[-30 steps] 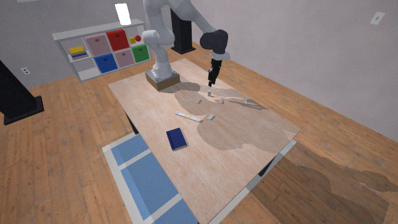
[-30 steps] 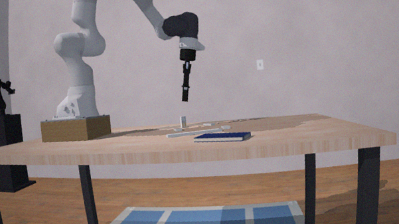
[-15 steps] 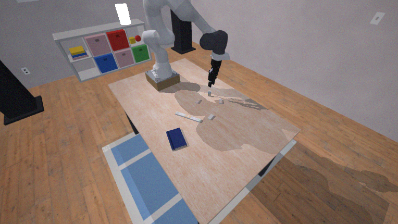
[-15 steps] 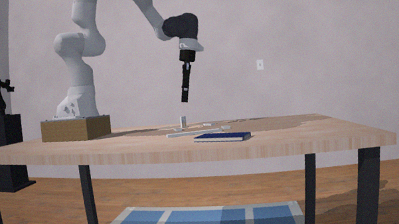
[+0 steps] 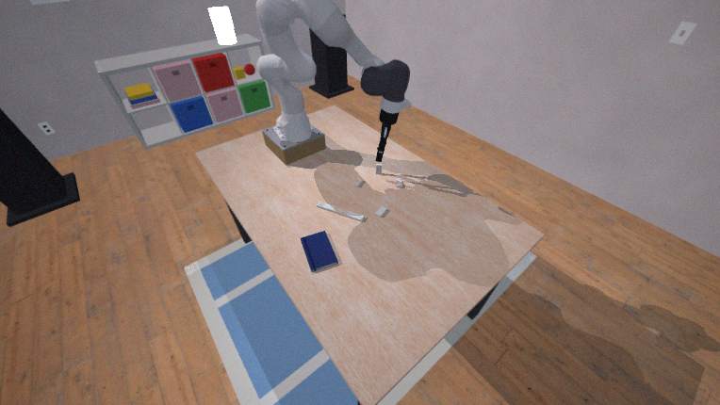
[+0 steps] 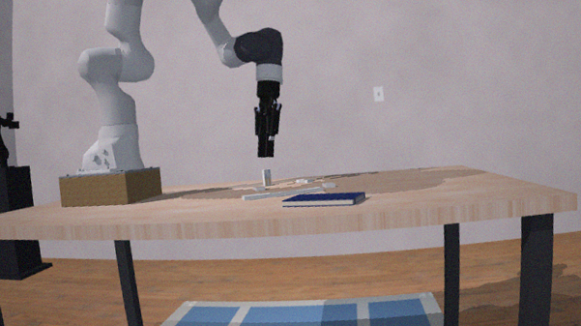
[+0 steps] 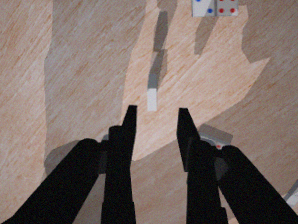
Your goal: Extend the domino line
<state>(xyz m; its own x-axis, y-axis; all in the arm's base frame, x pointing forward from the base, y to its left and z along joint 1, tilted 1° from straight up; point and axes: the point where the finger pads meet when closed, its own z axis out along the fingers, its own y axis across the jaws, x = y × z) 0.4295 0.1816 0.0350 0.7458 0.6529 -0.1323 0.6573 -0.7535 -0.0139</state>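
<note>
A small white domino [image 5: 378,168] stands upright on end on the table; it also shows in the side view [image 6: 265,177] and as a thin edge in the wrist view [image 7: 152,92]. My gripper [image 5: 379,159] [image 7: 157,120] hangs just above it, tilted, fingers partly open with nothing between them. The line of dominoes [image 5: 341,211] lies flat nearer the table's middle [image 6: 282,193]. A face-up domino with blue and red pips [image 7: 214,4] lies beyond the standing one [image 5: 400,183]. Another face-up domino [image 7: 216,140] is partly hidden behind my right finger.
One more flat domino lies near the line, at its right end. A blue book [image 5: 319,251] lies toward the front left. The robot base [image 5: 293,143] stands at the table's far end.
</note>
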